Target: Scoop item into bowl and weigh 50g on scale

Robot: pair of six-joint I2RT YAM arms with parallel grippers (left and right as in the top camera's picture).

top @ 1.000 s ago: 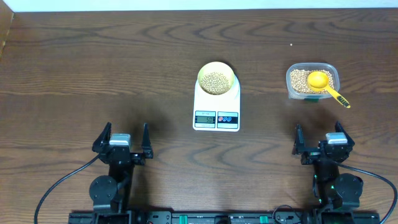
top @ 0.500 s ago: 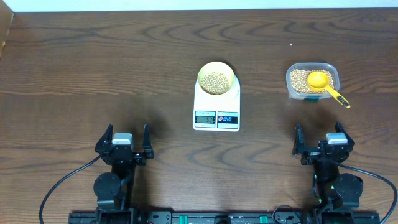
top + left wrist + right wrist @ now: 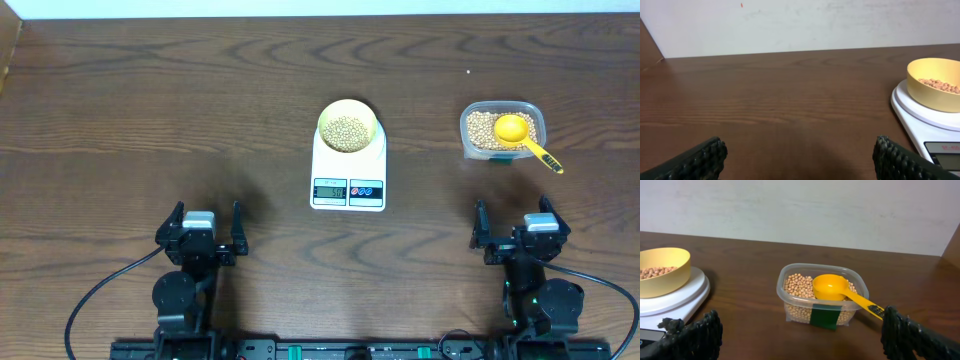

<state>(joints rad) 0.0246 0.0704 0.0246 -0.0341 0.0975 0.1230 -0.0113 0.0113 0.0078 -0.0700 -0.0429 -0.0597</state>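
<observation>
The pale-yellow bowl (image 3: pixel 348 127) stands on the white scale (image 3: pixel 348 170) at the table's middle and holds tan beans (image 3: pixel 347 131). Bowl (image 3: pixel 935 83) and scale (image 3: pixel 927 125) show at the right of the left wrist view, and at the left of the right wrist view, bowl (image 3: pixel 662 271) on scale (image 3: pixel 670 302). My left gripper (image 3: pixel 200 233) is open and empty near the front edge, left of the scale. My right gripper (image 3: pixel 516 232) is open and empty, in front of the bean container.
A clear plastic container (image 3: pixel 500 130) of beans stands at the right, with a yellow long-handled scoop (image 3: pixel 522 137) resting in it, handle pointing front-right. It shows in the right wrist view (image 3: pixel 822 300) with the scoop (image 3: pixel 840 291). A pale wall runs along the table's far edge.
My left arm has drawn back slightly toward the front edge. The right arm, bowl, scale and container have not moved.
</observation>
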